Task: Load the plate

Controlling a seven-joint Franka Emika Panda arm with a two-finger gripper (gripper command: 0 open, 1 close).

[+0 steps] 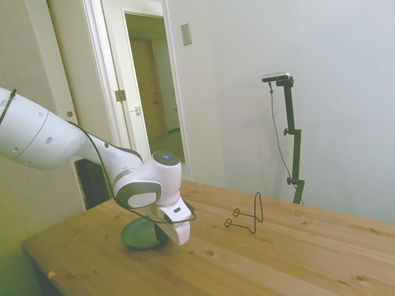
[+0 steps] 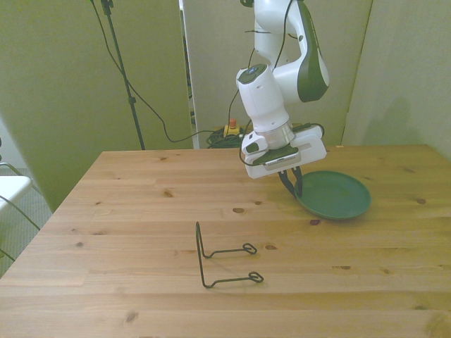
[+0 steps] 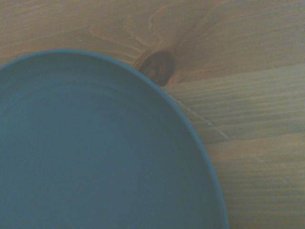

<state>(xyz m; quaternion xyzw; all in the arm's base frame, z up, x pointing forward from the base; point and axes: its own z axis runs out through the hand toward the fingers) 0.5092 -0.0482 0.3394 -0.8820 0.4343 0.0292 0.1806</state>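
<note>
Pale walls and an open doorway back a wooden table with knotted pine boards. Nearest the front camera stands a thin black wire stand, upright loop toward the front view's left, its two feet pointing to the front view's right. Beyond the stand, toward the front view's right, the green plate lies flat on the boards, well apart from the stand. The gripper is lowered at the plate's rim on the side facing the stand, its dark fingers close together about that edge; whether they actually pinch it, I cannot tell. Up close, the wrist view shows the plate's rim beside a dark knot in the wood.
</note>
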